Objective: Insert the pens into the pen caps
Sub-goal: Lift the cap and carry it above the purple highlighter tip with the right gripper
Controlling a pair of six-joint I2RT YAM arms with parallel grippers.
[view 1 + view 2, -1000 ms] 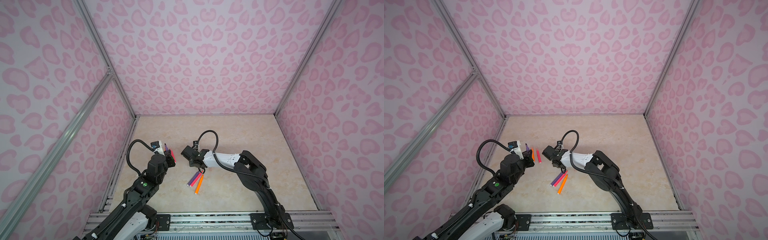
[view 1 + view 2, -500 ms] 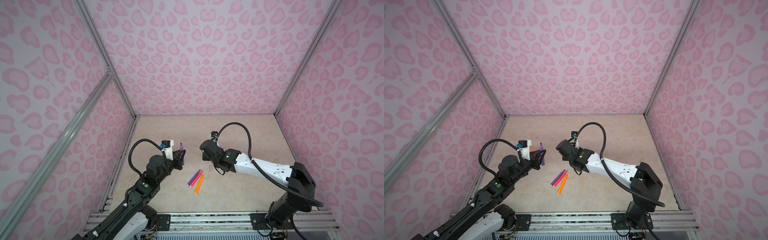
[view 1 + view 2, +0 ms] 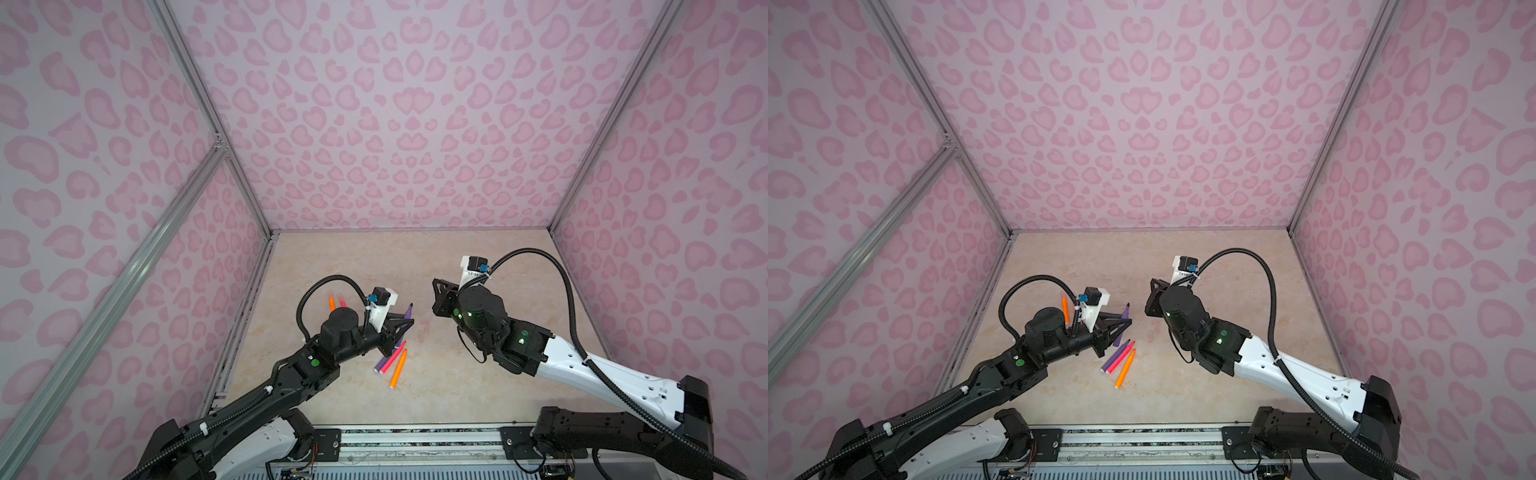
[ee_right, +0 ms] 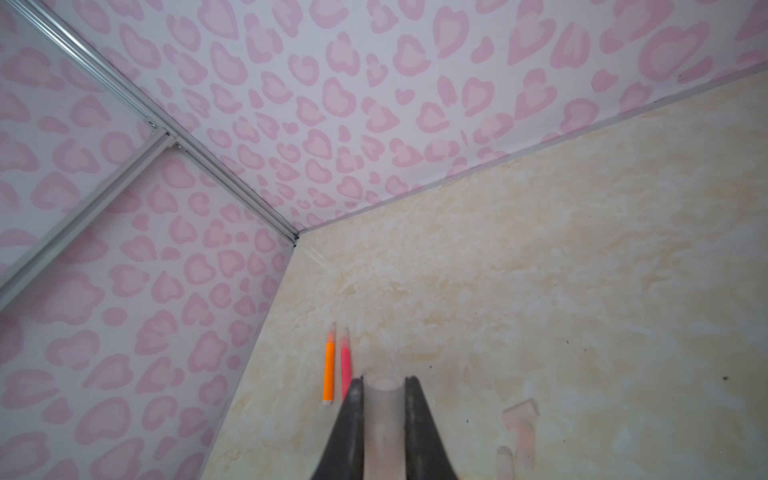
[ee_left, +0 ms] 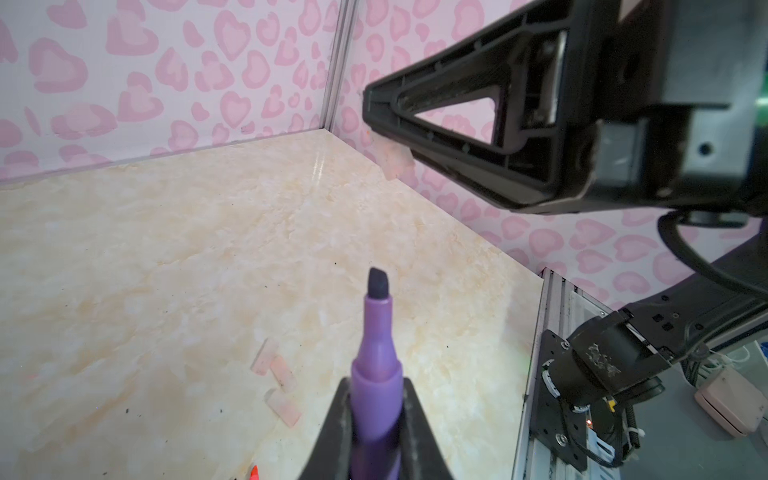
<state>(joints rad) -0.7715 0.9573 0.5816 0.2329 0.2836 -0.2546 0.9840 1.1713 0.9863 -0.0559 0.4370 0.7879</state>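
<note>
My left gripper [image 5: 377, 384] is shut on a purple pen [image 5: 376, 345], whose dark tip sticks out past the fingers and points up. In both top views this gripper [image 3: 404, 323] [image 3: 1122, 322] hovers above the left middle of the floor. My right gripper [image 4: 384, 380] is shut on a translucent pen cap [image 4: 382, 415], open end outward, and faces the left one across a gap [image 3: 437, 297] [image 3: 1152, 296]. A purple pen [image 3: 383, 362], a pink pen [image 3: 392, 359] and an orange pen [image 3: 398, 369] lie together below the left gripper.
An orange pen [image 4: 328, 370] and a pink pen [image 4: 345, 363] lie side by side near the left wall. Three loose caps [image 5: 283, 372] rest on the beige floor between the arms. Pink patterned walls close in three sides; a metal rail [image 3: 415, 436] runs along the front.
The right arm has risen with its cap and moved slightly to the right. The left gripper has swung right with the purple pen, now facing the right gripper.
</note>
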